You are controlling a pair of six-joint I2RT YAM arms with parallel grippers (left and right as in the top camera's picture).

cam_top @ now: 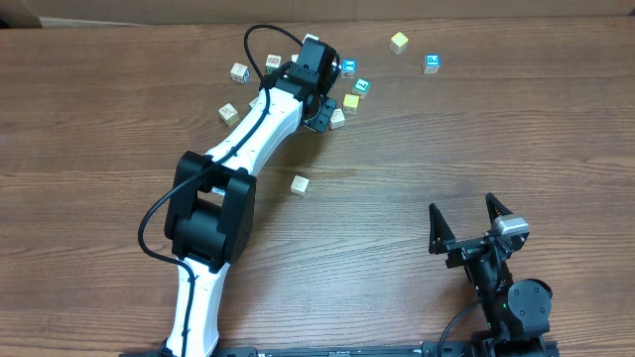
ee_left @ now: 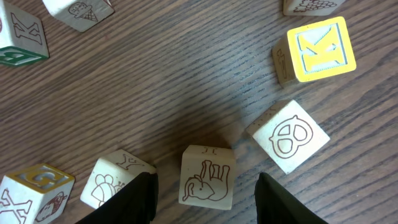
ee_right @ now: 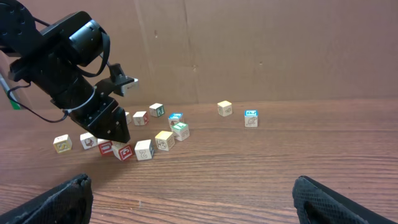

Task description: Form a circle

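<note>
Left wrist: left gripper straddling small whitish wooden elephant-print cube, jaws half-spread, not clamping (right gripper gaping, idle). Circle sitting far-centre, unfinished; next probably closing, repositioning cube.

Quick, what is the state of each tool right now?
Left tool: open, astride the elephant cube, not gripping it.
Right tool: open, holding nothing.

Left gripper reaches forward, jaws parted; right gripper stands wide.
</note>
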